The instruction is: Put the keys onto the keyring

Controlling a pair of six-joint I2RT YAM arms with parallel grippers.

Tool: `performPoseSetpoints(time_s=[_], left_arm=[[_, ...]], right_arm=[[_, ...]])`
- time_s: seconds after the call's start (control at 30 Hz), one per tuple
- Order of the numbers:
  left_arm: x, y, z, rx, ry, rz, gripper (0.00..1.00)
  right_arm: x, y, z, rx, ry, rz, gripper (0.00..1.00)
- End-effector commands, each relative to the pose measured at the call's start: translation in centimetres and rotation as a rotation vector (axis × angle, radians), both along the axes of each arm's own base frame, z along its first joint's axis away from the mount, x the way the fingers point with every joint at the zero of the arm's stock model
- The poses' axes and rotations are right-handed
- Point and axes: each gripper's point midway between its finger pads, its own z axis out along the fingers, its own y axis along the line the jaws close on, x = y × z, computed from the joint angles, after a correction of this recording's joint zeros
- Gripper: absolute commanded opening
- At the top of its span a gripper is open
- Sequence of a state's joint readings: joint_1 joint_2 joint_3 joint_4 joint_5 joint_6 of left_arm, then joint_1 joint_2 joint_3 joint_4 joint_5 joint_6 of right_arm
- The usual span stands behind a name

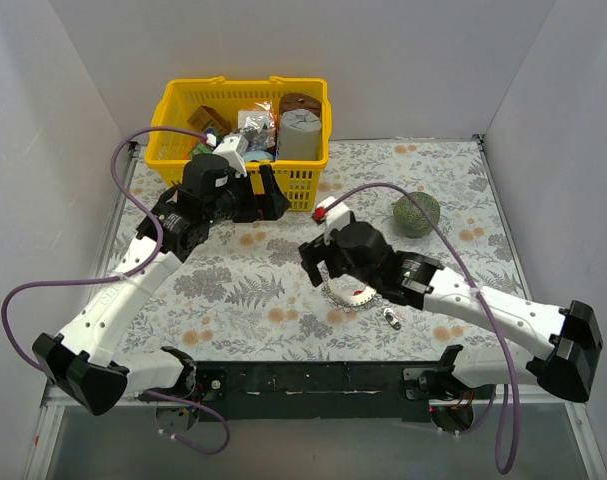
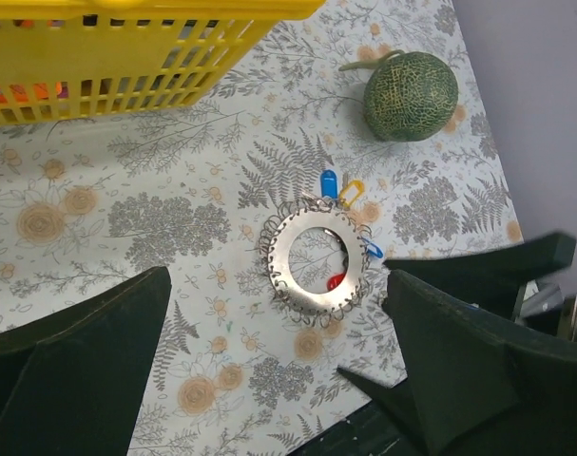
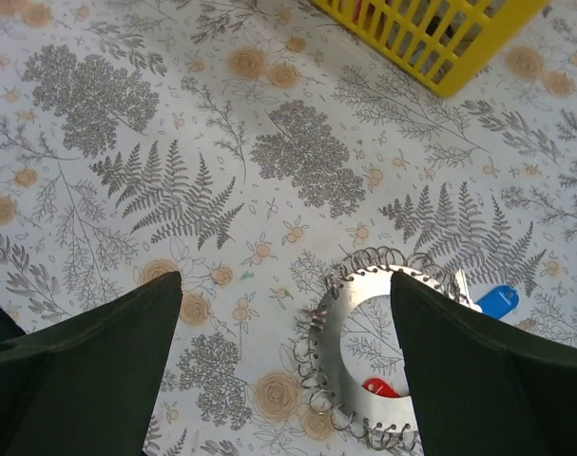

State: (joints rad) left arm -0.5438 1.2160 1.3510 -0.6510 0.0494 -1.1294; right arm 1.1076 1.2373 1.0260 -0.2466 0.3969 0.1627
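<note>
Task item: keyring lies flat on the floral-print counter, at the centre of the left wrist view. In the top view you find it just below centre, partly hidden by the right end effector. Its toothed rim is fringed with small wire loops.

The keys: a blue and a yellow head touch the ring's upper rim, another blue head sits at its right rim, and a red head lies inside the hollow centre, lower right. You cannot tell whether any key is threaded on.

Right end effector: fingers wide apart, nothing between them, held over the counter. The keyring's left part shows at the lower middle of its wrist view.

Your left end effector: fingers likewise spread and empty, upper left of centre in the top view, just in front of the yellow basket.

A green netted ball sits right of centre, well apart from the ring. A small silvery item lies just below-right of the ring, too small to identify.
</note>
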Motion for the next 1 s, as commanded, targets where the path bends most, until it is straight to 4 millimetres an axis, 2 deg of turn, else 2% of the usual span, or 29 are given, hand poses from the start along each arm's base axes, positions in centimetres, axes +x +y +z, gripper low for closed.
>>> performPoseSetpoints(time_s=[0.0,0.03,0.07,0.1,0.13,0.17,0.2,0.23,0.27,0.3,0.4,0.57,0.6,0.63,0.7,0.73,0.83,0.97], left_arm=[[-0.5,-1.4,-1.5,-0.021,0.037,-0.088,0.98],[-0.5,-1.5,-2.1,-0.019,0.055,-0.091,0.98],[-0.3,-1.8,-3.1,-0.008,0.081,-0.097,0.98],[-0.4,-2.1,-3.9,-0.003,0.108,-0.115,0.98],[-0.4,-2.3,-4.8,0.005,0.134,-0.12,0.98],[-0.2,-2.6,-6.3,0.018,0.176,-0.128,0.98],[-0.4,-3.1,-6.9,0.013,0.198,-0.149,0.98],[-0.5,-3.2,-8.0,0.019,0.227,-0.15,0.98],[-0.4,-3.5,-9.3,0.028,0.261,-0.154,0.98],[-0.3,-3.7,-9.9,0.023,0.276,-0.162,0.98],[-0.5,-5.1,-12.7,0.013,0.349,-0.188,0.98],[-1.0,-7.9,-16.7,-0.004,0.457,-0.227,0.98],[-0.8,-8.4,-17.1,-0.018,0.464,-0.229,0.98],[-0.8,-8.8,-18.4,-0.012,0.493,-0.23,0.98],[-0.4,-9.3,-19.2,-0.022,0.505,-0.227,0.96],[-0.4,-9.5,-20.4,-0.013,0.534,-0.223,0.94],[-0.2,-9.9,-22.2,-0.005,0.575,-0.223,0.86],[-0.4,-10.4,-23.6,-0.005,0.607,-0.234,0.8]], right_arm=[[0.7,-1.4,1.2,0.232,0.11,0.086,0.97],[2.9,-3.7,0.7,0.252,0.12,0.005,0.96],[3.0,-4.6,-0.2,0.273,0.161,-0.008,0.96],[2.8,-5.2,-0.3,0.303,0.185,0.009,0.96],[4.4,-7.2,-0.7,0.322,0.195,-0.051,0.96],[4.5,-8.5,-2.0,0.333,0.24,-0.087,0.96],[5.4,-10.1,-2.5,0.361,0.266,-0.117,0.96],[5.6,-10.9,-3.0,0.377,0.289,-0.134,0.96],[5.6,-12.0,-4.6,0.379,0.334,-0.163,0.96],[6.1,-13.6,-5.4,0.399,0.364,-0.204,0.96],[6.2,-16.1,-8.4,0.385,0.437,-0.277,0.96],[5.5,-16.4,-11.2,0.365,0.536,-0.286,0.96],[5.4,-16.5,-11.5,0.363,0.546,-0.289,0.93],[5.0,-16.4,-12.1,0.369,0.566,-0.295,0.92],[4.6,-16.3,-12.7,0.373,0.587,-0.289,0.89],[4.2,-16.2,-13.2,0.379,0.607,-0.295,0.88],[3.5,-16.2,-14.5,0.381,0.649,-0.3,0.84],[2.8,-16.3,-16.1,0.371,0.686,-0.32,0.79]])
